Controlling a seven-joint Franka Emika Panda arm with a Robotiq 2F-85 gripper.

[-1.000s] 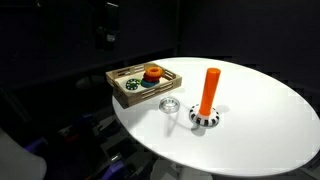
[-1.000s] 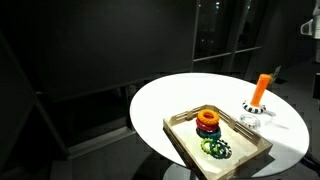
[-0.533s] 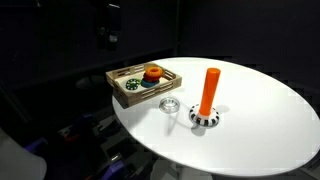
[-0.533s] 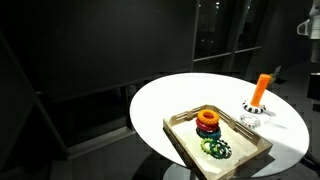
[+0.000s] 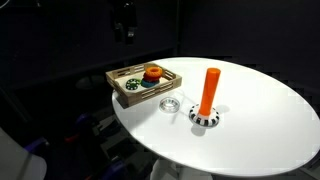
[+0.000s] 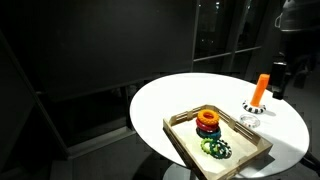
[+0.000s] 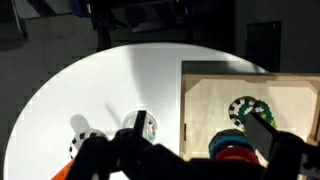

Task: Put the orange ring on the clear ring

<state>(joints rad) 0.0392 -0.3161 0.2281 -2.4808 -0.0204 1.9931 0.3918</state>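
Orange ring (image 5: 153, 69) sits inside the wooden tray (image 5: 117, 90), clear ring (image 5: 170, 104) just outside.

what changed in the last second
The arm swung into view toward the peg. Its gripper is open and has taken hold of nothing. The orange ring in the tray, the clear ring and the peg stayed put.

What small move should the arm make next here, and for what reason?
Probably lower the end effector toward the orange ring. It looks open and empty and hangs high above the table, while the orange ring sits on top of the red ring inside the wooden tray. The clear ring lies on the table beside the tray, with nothing on it yet.
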